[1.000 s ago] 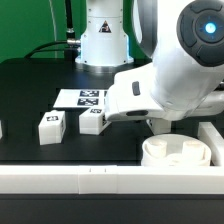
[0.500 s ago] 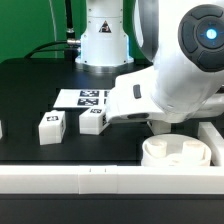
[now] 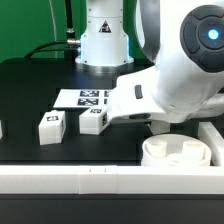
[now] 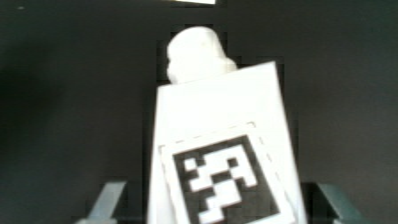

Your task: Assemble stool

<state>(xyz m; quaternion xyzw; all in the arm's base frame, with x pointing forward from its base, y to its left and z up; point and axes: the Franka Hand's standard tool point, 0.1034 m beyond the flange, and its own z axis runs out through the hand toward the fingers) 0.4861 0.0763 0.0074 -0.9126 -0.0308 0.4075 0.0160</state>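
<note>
Wrist view: white blocky plastic leg point(image 4: 214, 110), tagged, lying between fingers point(image 4: 114, 200).
Fingers: closed on leg.
Risk: off-centre squeeze may twist or skid it.

— Where was there room to pass?
— Over the bare table point(image 3: 30, 90) at the exterior view's left, and through the gap between one leg point(image 3: 50, 127) and the other leg point(image 3: 93, 120)
— What stood in the way?
— The long rail point(image 3: 90, 180) ran across the foreground, the seat point(image 3: 178, 152) sat just behind it, and the arm point(image 3: 170, 90) hung over the exterior view's right
</note>
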